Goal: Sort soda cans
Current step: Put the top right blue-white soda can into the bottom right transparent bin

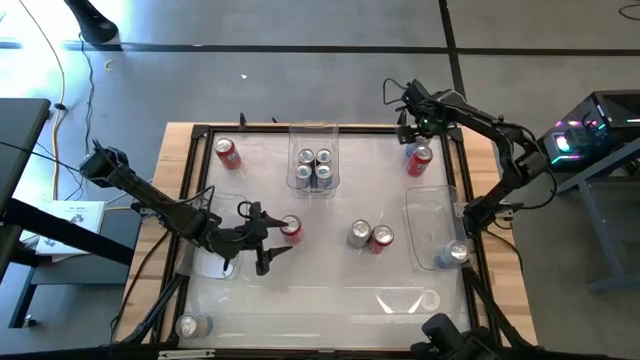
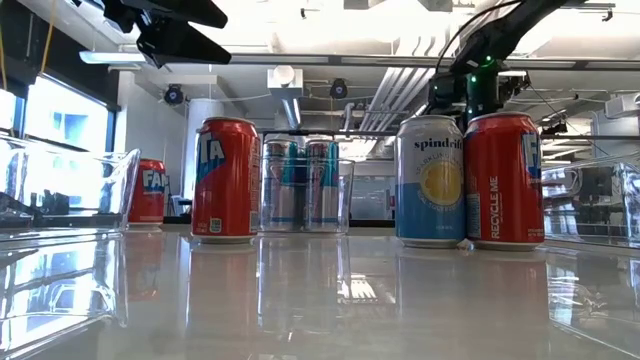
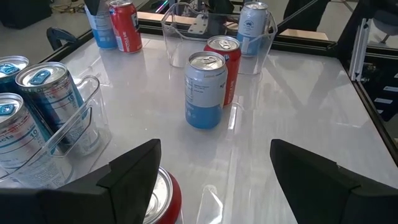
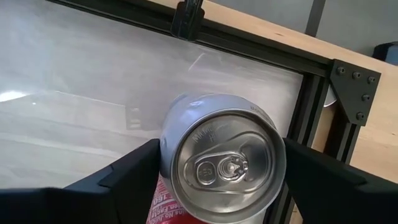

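The left hand (image 1: 268, 243) hovers released just left of a red can (image 1: 291, 228) mid-bench; it should centre both fingers around the can before clenching. The right hand (image 1: 414, 137), also released, straddles a can (image 4: 227, 158) at the far right corner (image 1: 419, 160), not yet gripping. Only the right wrist view shows that can between the fingers.

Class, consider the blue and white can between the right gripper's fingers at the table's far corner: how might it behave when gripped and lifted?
The blue and white can looks smooth and round, so it may slip or twist. Its tab appears unopened, so it's probably fairly heavy. Standing upright on the glossy table, it could tip if nudged.
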Robot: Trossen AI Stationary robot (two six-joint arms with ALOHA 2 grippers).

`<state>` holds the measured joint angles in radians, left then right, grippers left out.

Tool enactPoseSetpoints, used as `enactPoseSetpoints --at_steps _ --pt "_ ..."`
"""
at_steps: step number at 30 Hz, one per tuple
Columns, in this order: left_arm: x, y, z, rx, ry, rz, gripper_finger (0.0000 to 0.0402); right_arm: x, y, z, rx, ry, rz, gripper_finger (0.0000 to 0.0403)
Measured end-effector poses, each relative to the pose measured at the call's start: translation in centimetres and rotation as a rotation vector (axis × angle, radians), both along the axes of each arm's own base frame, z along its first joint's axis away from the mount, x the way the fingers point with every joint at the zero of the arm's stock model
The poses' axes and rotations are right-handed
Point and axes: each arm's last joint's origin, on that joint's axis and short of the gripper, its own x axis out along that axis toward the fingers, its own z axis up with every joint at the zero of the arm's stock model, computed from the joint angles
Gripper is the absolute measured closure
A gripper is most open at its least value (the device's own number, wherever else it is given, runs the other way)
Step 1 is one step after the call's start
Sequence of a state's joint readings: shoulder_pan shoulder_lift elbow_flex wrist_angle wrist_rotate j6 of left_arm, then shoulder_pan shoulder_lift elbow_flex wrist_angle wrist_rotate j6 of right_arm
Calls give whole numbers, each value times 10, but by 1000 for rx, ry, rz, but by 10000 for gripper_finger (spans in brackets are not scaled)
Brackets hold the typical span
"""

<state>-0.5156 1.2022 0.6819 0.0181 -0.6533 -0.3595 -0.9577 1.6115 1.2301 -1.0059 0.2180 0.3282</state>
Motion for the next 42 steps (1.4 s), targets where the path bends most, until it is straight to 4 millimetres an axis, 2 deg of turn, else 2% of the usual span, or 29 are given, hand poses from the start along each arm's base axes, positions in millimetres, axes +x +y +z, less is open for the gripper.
enactPoseSetpoints --at_steps 5,16,21,24,27,32,35,39,42 --pt "0 0 0 -2 0 1 106 0 0 0 2 4 15 140" --pt "0 0 0 -4 -1 2 106 -3 6 10 -9 -31 48 140" --pt "0 0 0 -4 -1 2 106 -6 13 27 -71 -58 78 140" --pt "0 0 0 -5 -1 2 106 -5 19 43 -186 -60 89 140" --pt "0 0 0 -4 -1 2 106 -3 27 61 -288 -133 118 140" --pt "0 0 0 3 0 -1 106 -6 54 91 -383 -216 233 140" --pt "0 0 0 5 1 -2 106 -10 78 106 -414 -258 293 140" --pt "0 0 0 5 0 -2 106 -18 116 122 -369 -362 399 140" --pt "0 0 0 5 0 -2 106 -23 146 125 -266 -411 442 140"
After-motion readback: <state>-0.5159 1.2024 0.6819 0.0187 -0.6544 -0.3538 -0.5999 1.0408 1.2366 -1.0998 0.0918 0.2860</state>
